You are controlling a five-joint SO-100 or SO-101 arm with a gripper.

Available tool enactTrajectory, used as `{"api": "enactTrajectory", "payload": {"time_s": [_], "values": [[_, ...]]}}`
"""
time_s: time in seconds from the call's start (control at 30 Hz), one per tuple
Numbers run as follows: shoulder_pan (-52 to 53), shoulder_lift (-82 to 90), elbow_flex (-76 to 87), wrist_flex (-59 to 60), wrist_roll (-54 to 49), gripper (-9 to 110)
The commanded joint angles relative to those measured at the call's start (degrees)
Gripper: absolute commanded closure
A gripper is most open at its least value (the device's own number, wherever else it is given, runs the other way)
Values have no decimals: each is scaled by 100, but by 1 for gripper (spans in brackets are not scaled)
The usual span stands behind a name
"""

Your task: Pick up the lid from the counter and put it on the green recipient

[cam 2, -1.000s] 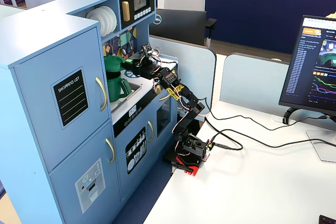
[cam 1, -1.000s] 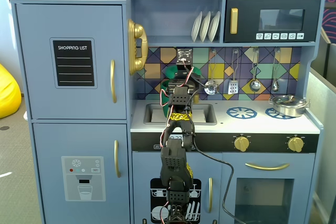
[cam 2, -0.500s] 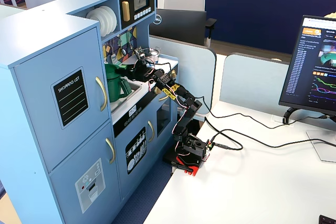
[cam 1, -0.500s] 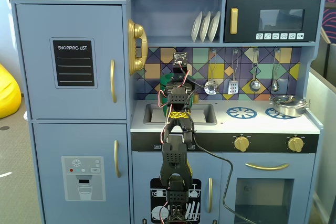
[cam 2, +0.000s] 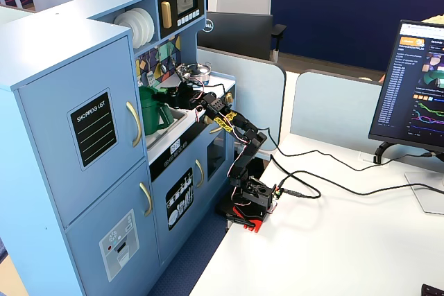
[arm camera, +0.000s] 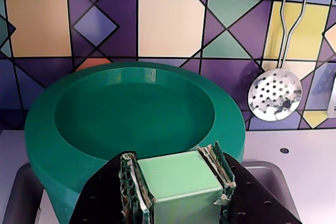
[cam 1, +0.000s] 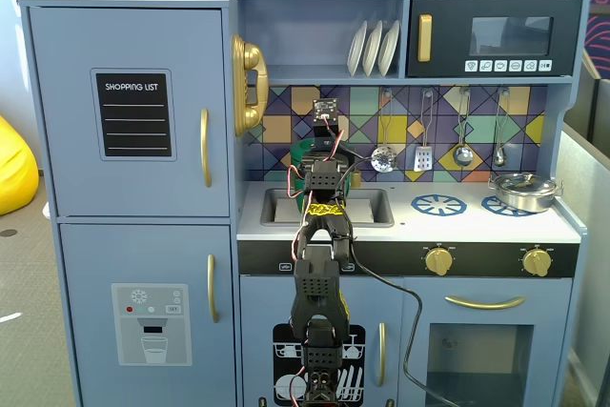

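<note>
Lid (arm camera: 181, 179) pinched in 1 hand (arm camera: 177, 182) above 1 green recipient (arm camera: 79, 129)

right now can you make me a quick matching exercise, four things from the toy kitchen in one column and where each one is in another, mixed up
Things:
1. lid
2. green recipient
3. steel pot
4. white plates

Places:
A. on the right-hand burner in a fixed view
B. standing on edge on the shelf beside the microwave
C. clamped by its handle between the gripper fingers
D. standing in the sink, mouth open

Pairs: 1-C, 2-D, 3-A, 4-B
</note>
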Motion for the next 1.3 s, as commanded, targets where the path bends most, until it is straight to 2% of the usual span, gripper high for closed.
{"api": "enactTrajectory", "payload": {"time_s": [0.0, 0.13, 0.27, 0.47, 0.67, 0.77, 0.97, 1.1, 1.27], "values": [[-44, 325, 26, 0, -141, 95], [18, 325, -62, -35, -9, 77], [18, 457, -369, 97, -202, 70], [53, 1459, -360, 1573, -431, 70], [229, 2979, 527, 3023, -404, 69], [281, 3568, 1134, 3305, -457, 70], [334, 4658, 2364, 4570, -97, 73], [396, 5467, 3814, 4869, -53, 77], [475, 5862, 6231, 4245, 176, 91]]}}
